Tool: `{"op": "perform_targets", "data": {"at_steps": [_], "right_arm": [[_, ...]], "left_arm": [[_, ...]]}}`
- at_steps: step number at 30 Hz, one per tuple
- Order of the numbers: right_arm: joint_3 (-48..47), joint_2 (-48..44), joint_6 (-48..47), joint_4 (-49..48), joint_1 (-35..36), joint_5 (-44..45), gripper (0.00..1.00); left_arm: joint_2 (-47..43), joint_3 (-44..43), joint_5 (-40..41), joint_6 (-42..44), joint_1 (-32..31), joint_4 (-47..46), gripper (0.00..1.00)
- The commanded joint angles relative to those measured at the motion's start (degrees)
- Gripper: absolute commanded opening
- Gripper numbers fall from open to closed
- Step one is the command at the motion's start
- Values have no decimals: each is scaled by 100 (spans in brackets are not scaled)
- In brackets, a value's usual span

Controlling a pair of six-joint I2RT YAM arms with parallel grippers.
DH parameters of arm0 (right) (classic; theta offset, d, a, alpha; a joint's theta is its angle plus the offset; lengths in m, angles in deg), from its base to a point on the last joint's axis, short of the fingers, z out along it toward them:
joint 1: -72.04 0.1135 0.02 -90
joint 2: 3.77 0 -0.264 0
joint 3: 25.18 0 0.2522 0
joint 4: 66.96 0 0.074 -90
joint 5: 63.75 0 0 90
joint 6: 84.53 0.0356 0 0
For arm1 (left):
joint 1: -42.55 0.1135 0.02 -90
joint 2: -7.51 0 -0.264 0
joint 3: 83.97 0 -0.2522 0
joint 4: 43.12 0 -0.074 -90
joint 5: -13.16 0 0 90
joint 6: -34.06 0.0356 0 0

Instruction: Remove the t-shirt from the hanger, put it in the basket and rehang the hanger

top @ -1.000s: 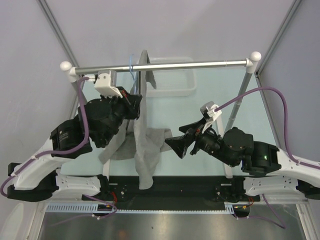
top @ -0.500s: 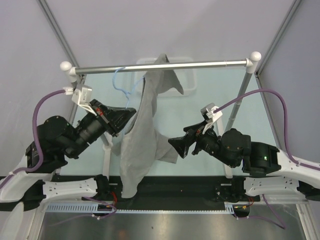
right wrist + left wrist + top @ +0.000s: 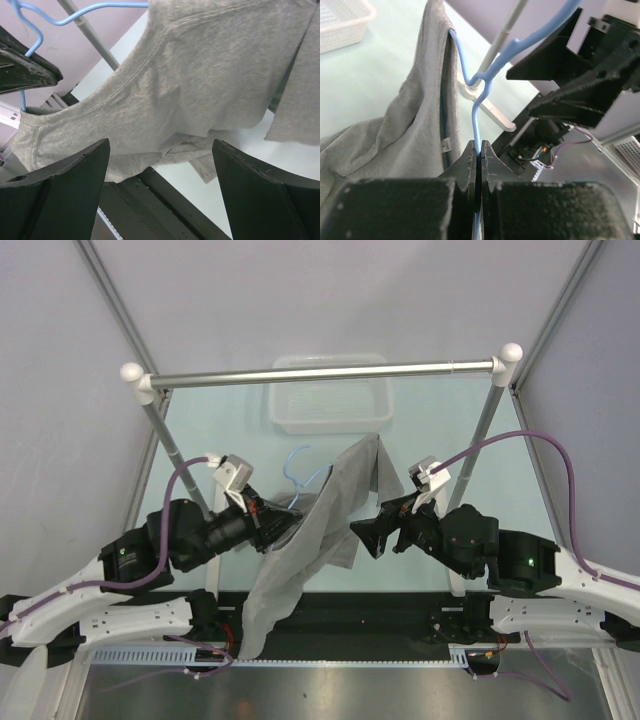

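The grey t-shirt (image 3: 310, 540) hangs on the light-blue wire hanger (image 3: 300, 472), off the rail and low over the table, its hem drooping past the near edge. My left gripper (image 3: 283, 527) is shut on the hanger wire (image 3: 476, 120) just below the hook's twist; the shirt (image 3: 395, 120) hangs to its right. My right gripper (image 3: 362, 532) is open and empty, just right of the shirt. In the right wrist view the shirt (image 3: 200, 80) fills the space ahead of the spread fingers, with the hanger (image 3: 65, 17) at top left.
The silver rail (image 3: 320, 373) spans the back on two uprights (image 3: 480, 440). A white basket (image 3: 328, 395) sits on the table behind the rail. The black base strip (image 3: 340, 605) runs along the near edge.
My left gripper has pulled the hanger and shirt off the rail, down and toward the near edge. My right gripper has moved slightly down and to the right, still open.
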Motion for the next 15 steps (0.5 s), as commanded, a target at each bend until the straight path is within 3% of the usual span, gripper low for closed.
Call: {"op": "perform_targets", "data": {"at_steps": [1, 5, 11, 15], "right_arm": [[127, -2, 93, -112, -68, -99, 89], [207, 191, 145, -130, -112, -187, 89], [233, 306, 321, -147, -130, -302, 89], [356, 332, 304, -173, -138, -258, 89]], "left_arm": [[600, -282, 509, -307, -18, -254, 0], [1251, -556, 835, -649, 174, -192, 0], [1489, -21, -771, -1501, 1554, -1148, 0], [1691, -90, -879, -1819, 2046, -1571, 0]]}}
